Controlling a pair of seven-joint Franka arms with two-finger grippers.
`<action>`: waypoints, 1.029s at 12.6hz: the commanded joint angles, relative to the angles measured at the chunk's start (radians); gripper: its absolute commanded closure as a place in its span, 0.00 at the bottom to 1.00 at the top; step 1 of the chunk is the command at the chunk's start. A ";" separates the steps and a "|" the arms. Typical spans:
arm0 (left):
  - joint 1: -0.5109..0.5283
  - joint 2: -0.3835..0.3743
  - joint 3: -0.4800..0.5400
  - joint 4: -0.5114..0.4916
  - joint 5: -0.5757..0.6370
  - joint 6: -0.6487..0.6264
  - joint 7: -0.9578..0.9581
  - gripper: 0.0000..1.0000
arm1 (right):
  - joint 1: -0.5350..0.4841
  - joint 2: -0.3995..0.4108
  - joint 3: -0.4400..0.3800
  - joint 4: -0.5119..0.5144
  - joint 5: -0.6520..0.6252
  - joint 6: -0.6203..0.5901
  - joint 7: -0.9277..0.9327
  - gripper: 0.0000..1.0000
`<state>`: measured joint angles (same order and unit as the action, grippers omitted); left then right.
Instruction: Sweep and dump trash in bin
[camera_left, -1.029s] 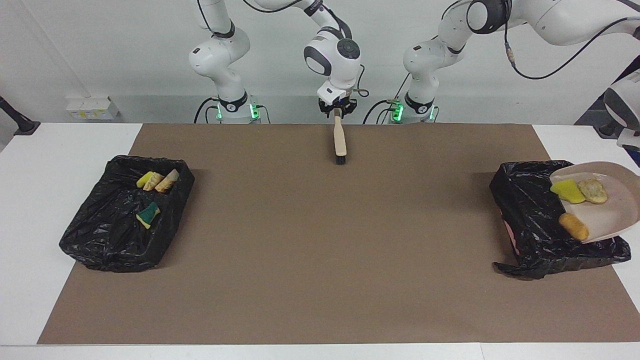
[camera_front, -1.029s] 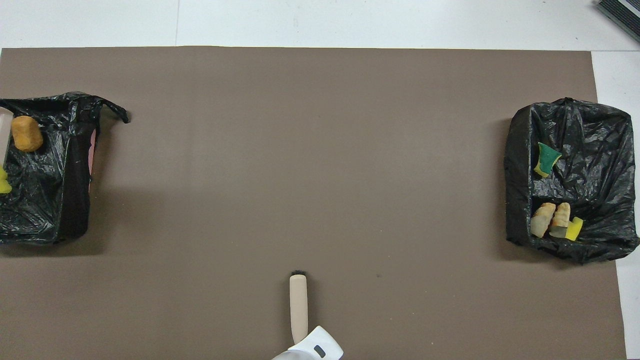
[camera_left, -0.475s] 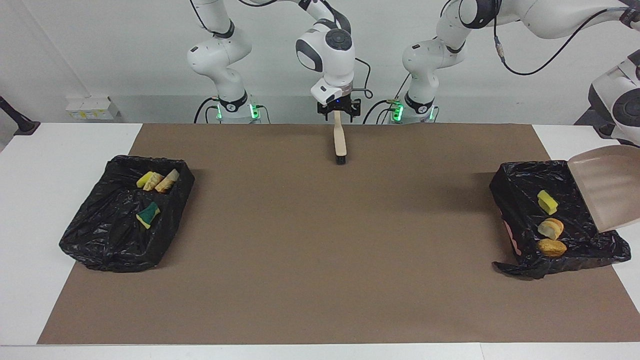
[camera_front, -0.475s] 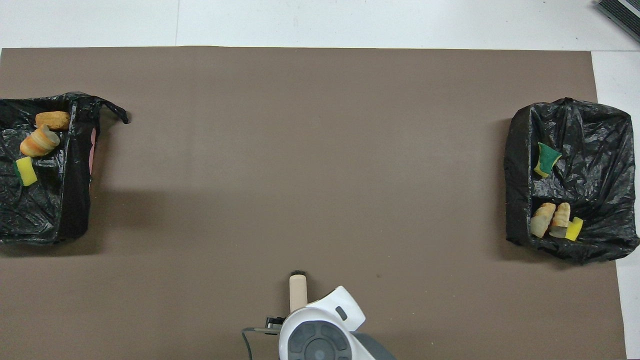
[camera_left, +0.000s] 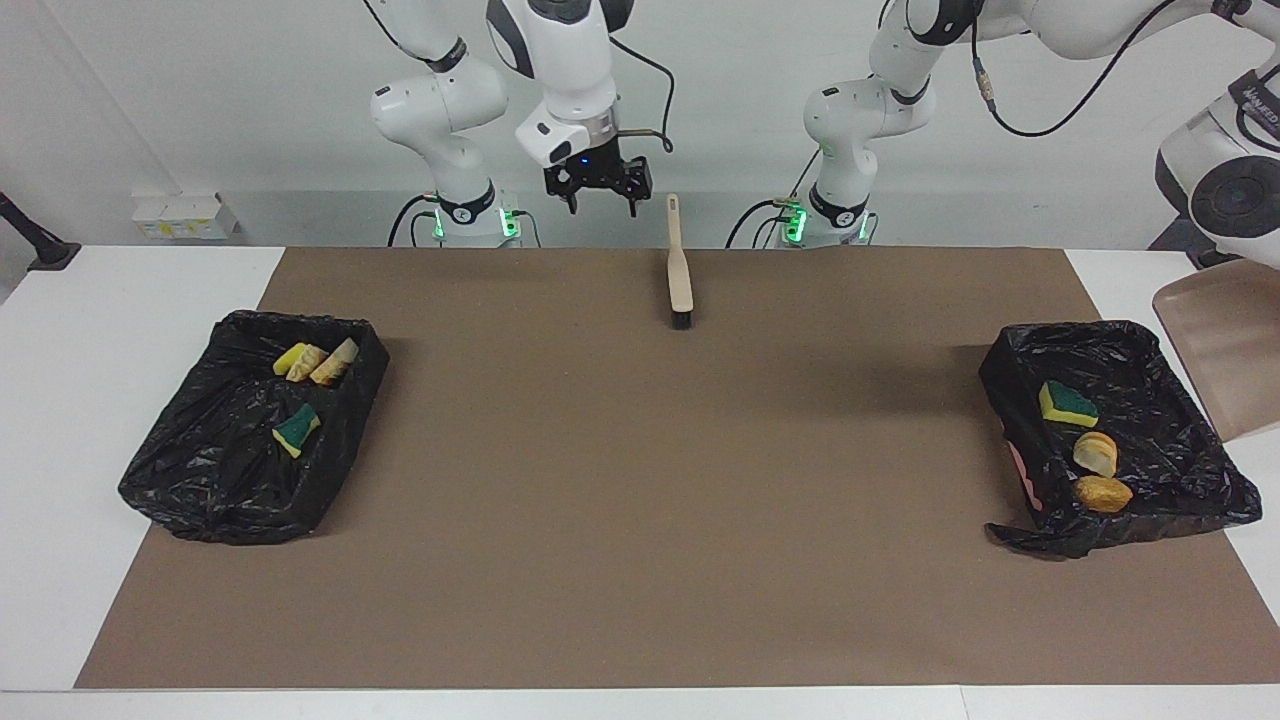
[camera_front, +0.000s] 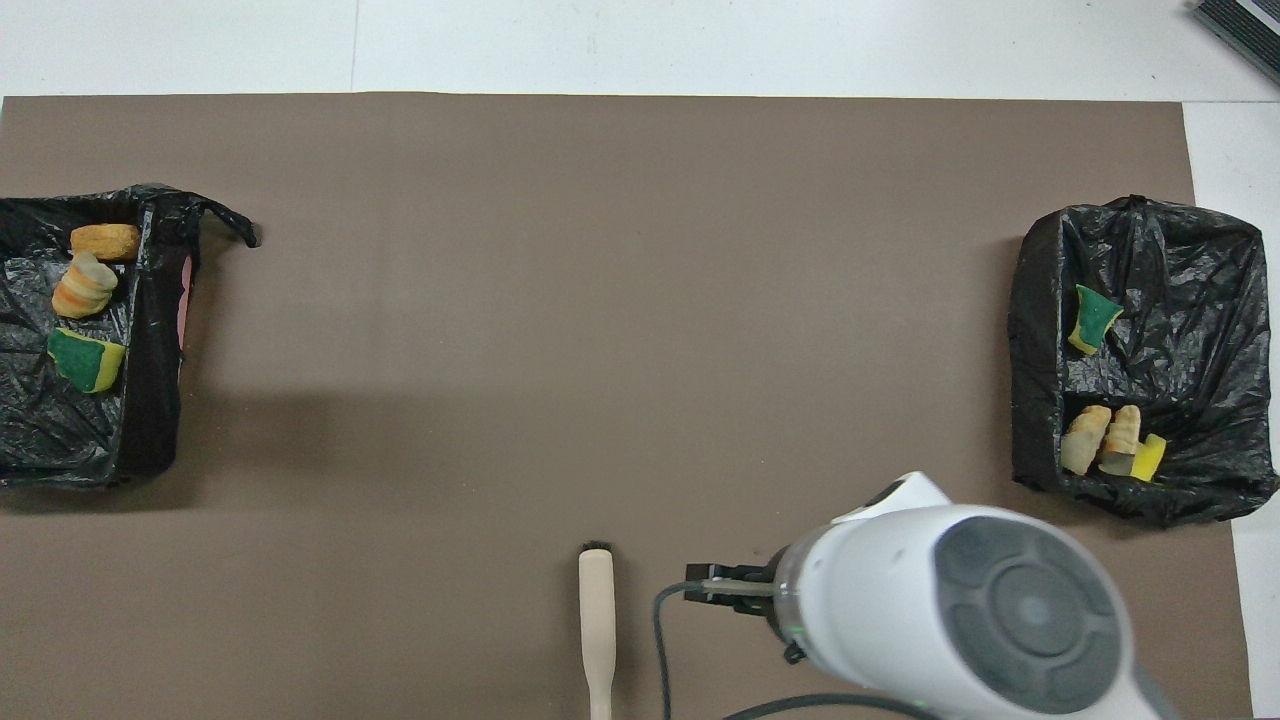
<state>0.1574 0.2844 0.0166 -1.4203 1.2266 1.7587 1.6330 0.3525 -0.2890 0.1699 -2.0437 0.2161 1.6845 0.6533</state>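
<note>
Two claws: right claw (camera_left: 600, 195) released above the brush (camera_left: 679, 268); left unseen, clenched.

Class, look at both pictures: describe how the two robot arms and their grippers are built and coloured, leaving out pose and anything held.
Both arms are glossy white with rounded segments and dark grey round joint caps. Green lights glow at each base ring. The right gripper is black with two short fingers under a white wrist block. Black cables loop along both arms. The left gripper is out of frame.

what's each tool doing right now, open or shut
Left tool: out of view, shut, dustpan hanging at its arm.
Right tool: open, empty, beside the brush.
</note>
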 joint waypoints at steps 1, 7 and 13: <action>-0.038 -0.045 0.011 -0.058 0.066 -0.044 -0.073 1.00 | -0.119 0.010 0.003 0.106 -0.009 -0.098 -0.072 0.00; -0.047 -0.088 -0.015 -0.063 -0.065 -0.073 0.010 1.00 | -0.306 0.066 -0.001 0.275 -0.128 -0.138 -0.210 0.00; -0.085 -0.090 -0.021 -0.043 -0.537 -0.096 -0.171 1.00 | -0.369 0.139 -0.001 0.390 -0.218 -0.141 -0.216 0.00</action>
<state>0.0812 0.2096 -0.0155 -1.4675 0.7934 1.6657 1.5276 0.0105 -0.1781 0.1559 -1.7076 0.0199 1.5787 0.4589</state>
